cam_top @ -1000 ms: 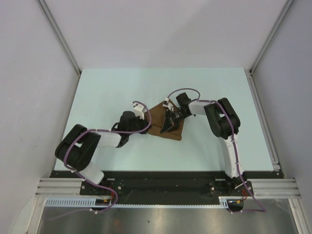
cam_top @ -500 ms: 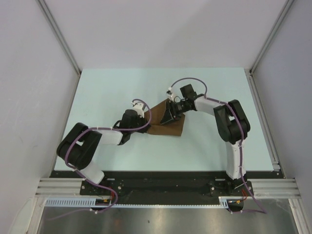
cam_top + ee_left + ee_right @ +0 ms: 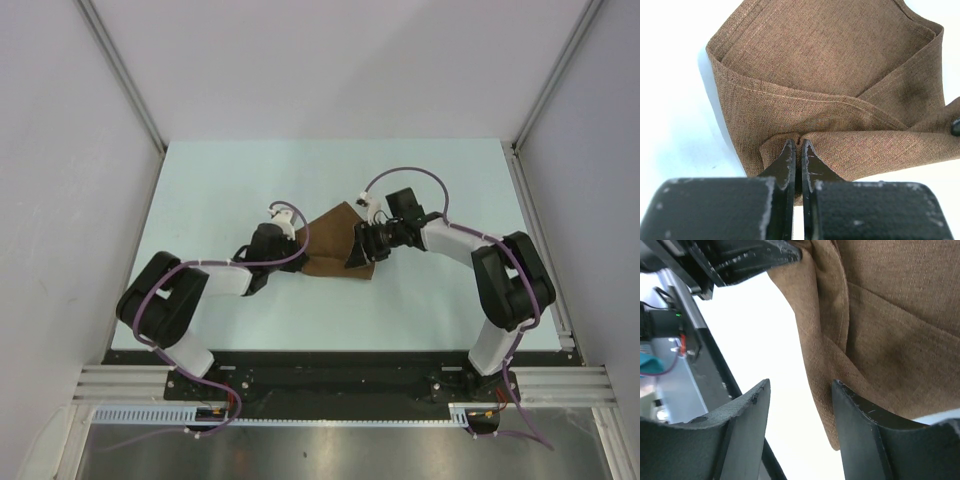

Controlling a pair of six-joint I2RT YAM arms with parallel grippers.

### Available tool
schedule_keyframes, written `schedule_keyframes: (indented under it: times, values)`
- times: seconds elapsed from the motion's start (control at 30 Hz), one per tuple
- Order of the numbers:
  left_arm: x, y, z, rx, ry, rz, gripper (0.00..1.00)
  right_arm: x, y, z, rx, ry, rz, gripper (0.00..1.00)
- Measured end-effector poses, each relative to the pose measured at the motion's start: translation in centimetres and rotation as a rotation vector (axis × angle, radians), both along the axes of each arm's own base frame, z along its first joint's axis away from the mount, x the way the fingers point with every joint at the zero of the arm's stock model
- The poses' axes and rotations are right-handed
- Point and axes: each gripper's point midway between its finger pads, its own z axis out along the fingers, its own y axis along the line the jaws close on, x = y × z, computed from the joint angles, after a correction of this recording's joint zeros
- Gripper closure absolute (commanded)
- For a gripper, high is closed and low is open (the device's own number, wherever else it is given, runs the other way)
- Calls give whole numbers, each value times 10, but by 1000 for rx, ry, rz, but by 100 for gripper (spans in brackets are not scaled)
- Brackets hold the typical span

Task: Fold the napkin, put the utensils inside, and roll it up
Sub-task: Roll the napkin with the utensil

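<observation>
Since a second ago my right arm has swung outward, its elbow now well to the right, and my right tool [image 3: 360, 247] has come off the middle of the napkin [image 3: 328, 240] to its right edge; my left arm has scarcely shifted and stays at the cloth's left edge. Seen from above, the napkin lies folded near the middle of the pale worktop [image 3: 220, 190] between my two tools, with one corner pointing toward the far side and a straight edge along the near side. My left tool [image 3: 796, 146] has its jaws pressed almost together, only a hairline gap between them, with a puckered bit of the brown cloth pinched at the tips. From that wrist camera the napkin [image 3: 830, 65] shows as layers: a flat upper panel with a stitched hem line running across it, a fold along the left, and another flap coming in from the right. My right tool [image 3: 800, 386] stands wide, holding nothing; its right finger sits against the edge of the napkin [image 3: 890, 315], the left finger over bare worktop, and the cloth's folded edge runs down between them. At the top of that wrist view the dark fingers of my left tool meet the cloth.
</observation>
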Motion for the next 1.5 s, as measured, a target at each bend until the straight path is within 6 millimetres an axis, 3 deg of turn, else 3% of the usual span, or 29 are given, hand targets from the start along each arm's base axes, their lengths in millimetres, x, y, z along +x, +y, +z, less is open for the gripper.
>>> schedule_keyframes:
  times: [0.6,0.67,0.73,0.83,1.03,1.33,1.37,1.5]
  values:
    - [0,0,1,8,15,1,100,4,-3,-30,-167,-157,8,47]
    - [1,0,1,10,16,1,100,4,-4,-34,-180,-154,9,52]
    - [1,0,1,10,18,1,100,4,-6,-39,-194,-153,9,68]
    - [1,-1,1,11,20,0,100,2,-6,-43,-204,-153,17,84]
    - [3,0,3,13,23,6,100,0,-7,-43,-198,-137,13,100]
    - [6,-1,3,-4,44,15,100,7,-14,-54,-134,35,-19,97]
    - [6,-2,3,-7,47,15,100,8,-14,-55,-131,56,-22,94]
    - [10,-3,1,-10,58,12,100,9,-14,-56,-132,103,-32,61]
